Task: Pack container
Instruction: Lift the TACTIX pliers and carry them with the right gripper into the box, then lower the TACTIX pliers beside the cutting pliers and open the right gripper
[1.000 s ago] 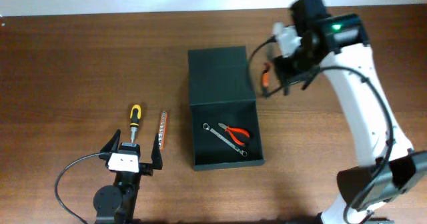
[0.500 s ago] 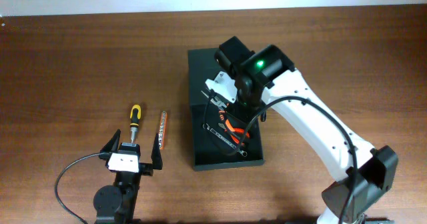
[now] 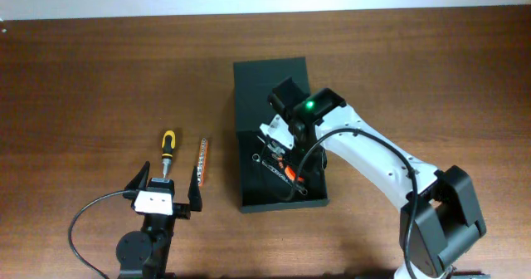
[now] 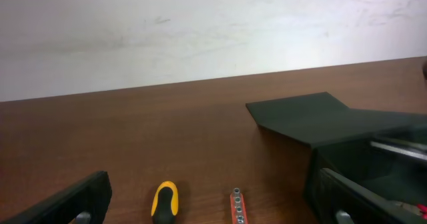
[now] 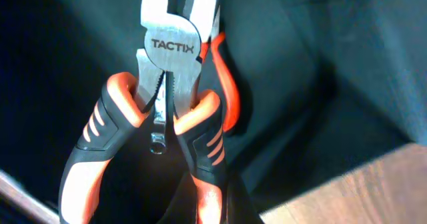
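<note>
Nearest the base, the left gripper [image 3: 168, 183] was seen held above the brown table [image 3: 83, 80], its two fingers spread wide with nothing between them. Just beyond its fingertips a yellow-and-black screwdriver [image 3: 168, 144] was laid pointing back toward it, and an orange bit strip [image 3: 202, 161] was laid beside it on the right, apart from it.

Farther right, the container [image 3: 282, 203] was set near the middle of the table, open, with its lid flap [image 3: 270, 80] folded flat away on the far side. The right gripper [image 3: 278, 146] was being lowered over the box. Its fingers were closed on the pliers, though they were hidden under the arm and made out only in the wrist view. That view was filled by orange-and-black pliers [image 5: 173, 51], with a red-handled tool [image 5: 225, 91] behind and a wrench [image 3: 264, 161] on the floor.

A pale wall [image 4: 200, 31] was seen beyond the table.
</note>
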Tool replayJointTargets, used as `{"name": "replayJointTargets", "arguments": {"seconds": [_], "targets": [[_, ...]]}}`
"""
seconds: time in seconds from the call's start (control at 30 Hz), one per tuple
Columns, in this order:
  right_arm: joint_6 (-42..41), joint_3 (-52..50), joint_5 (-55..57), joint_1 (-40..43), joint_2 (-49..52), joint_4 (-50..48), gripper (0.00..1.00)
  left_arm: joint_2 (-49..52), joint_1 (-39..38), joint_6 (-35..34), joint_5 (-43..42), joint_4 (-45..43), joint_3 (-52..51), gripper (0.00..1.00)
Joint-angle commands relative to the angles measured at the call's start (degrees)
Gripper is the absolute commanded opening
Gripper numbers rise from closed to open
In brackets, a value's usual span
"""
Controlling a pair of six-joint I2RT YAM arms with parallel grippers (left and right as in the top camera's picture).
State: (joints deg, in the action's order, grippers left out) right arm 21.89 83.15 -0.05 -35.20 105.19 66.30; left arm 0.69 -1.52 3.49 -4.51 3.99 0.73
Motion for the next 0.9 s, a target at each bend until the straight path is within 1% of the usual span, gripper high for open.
{"name": "replayJointTargets", "arguments": {"seconds": [0.0, 0.37, 0.7, 0.87], "targets": [[0.37, -2.47, -0.81, -0.11, -0.55, -1.99, 0.04, -0.33, 0.31, 0.72, -0.44, 0.17, -0.22, 0.99], [0.42, -3.13, -0.83, -0.11, -0.55, -8.61, 0.04, -0.33, 0.31, 0.72, -0.44, 0.17, -0.22, 0.99], [0.44, -3.15, -2.97, -0.11, 0.2, -8.44, 0.04, -0.33, 0.31, 0.72, -0.44, 0.17, -0.22, 0.99], [2.91, -3.15, -5.57, -0.22, 0.2, -7.32, 0.04, -0.33, 0.31, 0.72, -0.44, 0.17, -0.22, 0.99]]}}
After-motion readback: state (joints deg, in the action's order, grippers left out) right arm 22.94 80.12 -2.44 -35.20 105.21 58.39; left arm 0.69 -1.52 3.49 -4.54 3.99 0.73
